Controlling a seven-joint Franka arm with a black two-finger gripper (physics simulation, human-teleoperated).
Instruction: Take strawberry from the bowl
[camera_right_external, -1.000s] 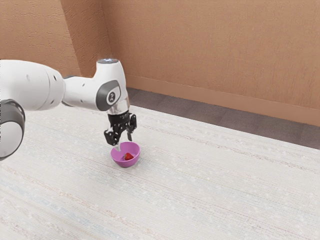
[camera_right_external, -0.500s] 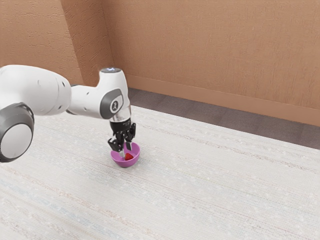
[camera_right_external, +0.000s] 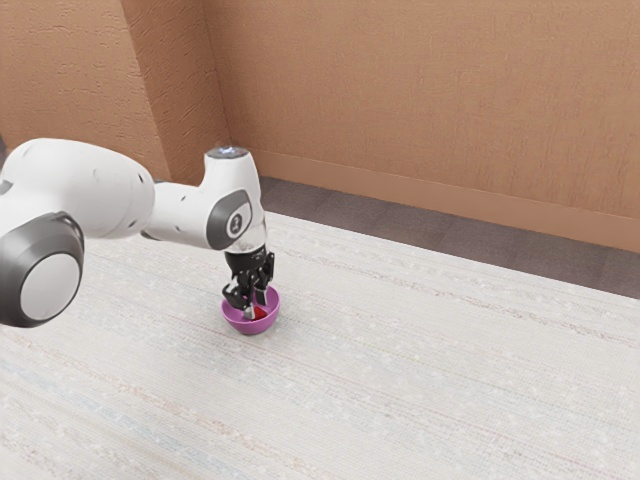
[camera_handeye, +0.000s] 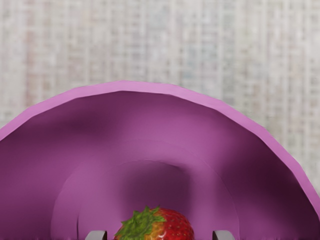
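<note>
My gripper (camera_right_external: 257, 305) reaches down into the purple bowl (camera_right_external: 238, 321) in the exterior view, its fingers apart. The red strawberry (camera_right_external: 260, 313) lies low in the bowl, beside the fingertips and partly hidden by them. In the wrist view the strawberry (camera_handeye: 172, 227), with its green leafy cap, rests inside the bowl (camera_handeye: 145, 87). The tips of the open gripper (camera_handeye: 159, 235) stand on either side of the fruit, with a gap between it and each tip.
The bowl stands on a pale, woven-looking tabletop (camera_right_external: 430, 380). Beyond the table's far edge run a dark floor strip and a brown wall (camera_right_external: 420, 110). The bowl's rim curves around the fingers.
My hand has come down from above the bowl into it, shifting slightly toward the exterior view's right. The bowl and strawberry have stayed in place.
</note>
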